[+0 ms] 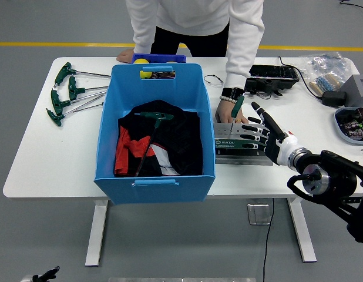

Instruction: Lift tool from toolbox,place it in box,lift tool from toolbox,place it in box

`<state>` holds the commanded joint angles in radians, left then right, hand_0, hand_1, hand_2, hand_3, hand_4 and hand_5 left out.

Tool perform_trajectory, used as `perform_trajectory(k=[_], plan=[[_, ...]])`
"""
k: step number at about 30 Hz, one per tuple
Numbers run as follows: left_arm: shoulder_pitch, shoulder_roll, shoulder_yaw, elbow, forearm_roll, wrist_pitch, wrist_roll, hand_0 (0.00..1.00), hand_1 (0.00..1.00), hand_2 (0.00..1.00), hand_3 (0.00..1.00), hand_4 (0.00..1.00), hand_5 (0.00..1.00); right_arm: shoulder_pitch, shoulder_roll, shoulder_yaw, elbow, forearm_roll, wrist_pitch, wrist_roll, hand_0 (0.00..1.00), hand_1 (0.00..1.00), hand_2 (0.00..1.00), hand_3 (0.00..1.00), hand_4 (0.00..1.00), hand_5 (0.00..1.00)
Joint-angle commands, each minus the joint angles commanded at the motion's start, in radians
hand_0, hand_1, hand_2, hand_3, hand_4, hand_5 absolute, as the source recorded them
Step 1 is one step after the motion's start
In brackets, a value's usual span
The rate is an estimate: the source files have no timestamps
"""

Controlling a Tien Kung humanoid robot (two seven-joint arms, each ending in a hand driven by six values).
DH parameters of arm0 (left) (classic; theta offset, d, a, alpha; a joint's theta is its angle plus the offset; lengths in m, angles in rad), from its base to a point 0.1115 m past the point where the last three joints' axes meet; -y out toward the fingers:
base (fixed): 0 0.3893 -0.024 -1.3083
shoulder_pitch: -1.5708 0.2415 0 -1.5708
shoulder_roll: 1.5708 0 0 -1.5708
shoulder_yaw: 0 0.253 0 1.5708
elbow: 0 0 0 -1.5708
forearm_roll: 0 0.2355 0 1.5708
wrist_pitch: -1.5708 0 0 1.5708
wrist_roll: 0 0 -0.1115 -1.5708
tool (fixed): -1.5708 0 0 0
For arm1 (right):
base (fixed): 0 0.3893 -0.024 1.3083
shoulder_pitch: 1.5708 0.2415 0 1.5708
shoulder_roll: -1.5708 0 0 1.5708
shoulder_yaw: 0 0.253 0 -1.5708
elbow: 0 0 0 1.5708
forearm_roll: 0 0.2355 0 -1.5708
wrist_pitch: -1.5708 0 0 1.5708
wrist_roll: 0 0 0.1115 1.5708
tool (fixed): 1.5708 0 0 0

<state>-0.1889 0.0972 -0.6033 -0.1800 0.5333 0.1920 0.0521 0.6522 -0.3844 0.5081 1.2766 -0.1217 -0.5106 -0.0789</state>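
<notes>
A grey tool holder [233,143] stands right of the blue box [155,94]. One green-handled T-wrench [237,106] stands upright in the holder's left end. Another green T-wrench [151,126] lies inside the box on black and red cloth. My right hand [259,128] reaches in from the lower right, fingers spread over the holder's right half, holding nothing. It sits just right of the upright wrench. A person's hand [227,114] rests on the holder's far left side. My left hand's fingertips show at the bottom left edge.
Several green T-wrenches [67,94] lie at the table's far left. A black tray [272,73], a plastic bag [328,67], a grey device [359,88] and a parts bowl [353,123] sit at the right. The person's other hand [125,56] rests behind the box.
</notes>
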Motion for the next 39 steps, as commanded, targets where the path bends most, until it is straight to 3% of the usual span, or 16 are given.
perform_trajectory(k=[20, 39], plan=[[-0.001, -0.001, 0.011, 0.0, -0.006, -0.001, -0.001, 0.853, 0.839, 0.817, 0.612, 0.723, 0.552, 0.037, 0.054, -0.018, -0.063, 0.027, 0.01, 0.005, 0.425, 0.496, 0.673, 0.844, 0.952, 0.822], [-0.007, 0.0, 0.016, 0.0, -0.015, -0.002, -0.004, 0.855, 0.839, 0.818, 0.613, 0.723, 0.551, 0.07, 0.091, -0.031, -0.075, 0.033, 0.008, 0.006, 0.427, 0.497, 0.671, 0.845, 0.956, 0.829]])
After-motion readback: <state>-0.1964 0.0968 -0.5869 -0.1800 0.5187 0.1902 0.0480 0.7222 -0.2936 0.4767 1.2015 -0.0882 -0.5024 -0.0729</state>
